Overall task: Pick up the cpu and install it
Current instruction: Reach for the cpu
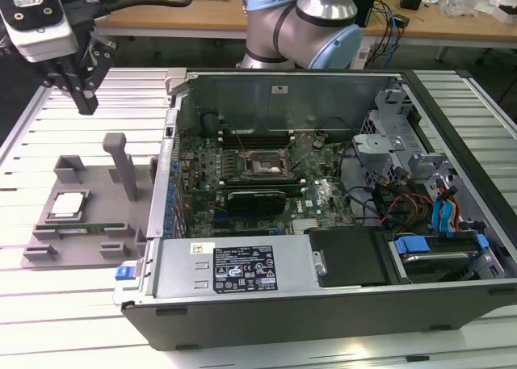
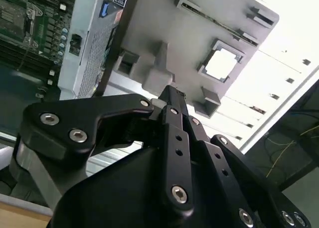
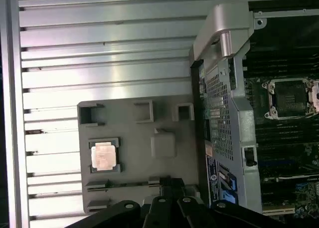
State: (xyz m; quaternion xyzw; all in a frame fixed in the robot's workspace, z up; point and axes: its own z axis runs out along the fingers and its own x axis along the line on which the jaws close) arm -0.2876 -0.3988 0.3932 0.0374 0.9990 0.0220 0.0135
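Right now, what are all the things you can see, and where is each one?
cpu: one, silver, in a square pocket of the holder.
holder: one, grey, on the table at the exterior view's left.
memory stick: one, green, in the holder beside the cpu.
computer case: one, grey and black, open, to the exterior view's right of the holder.
motherboard: one, green, inside the case.
socket: one, black frame, on the motherboard.
table: one, silvery slats, under everything.
desk: one, wooden, behind the robot.
robot arm: one, silver and pale blue, behind the case.
jaws: black, shut, holding nothing, above the table and clear of the holder.
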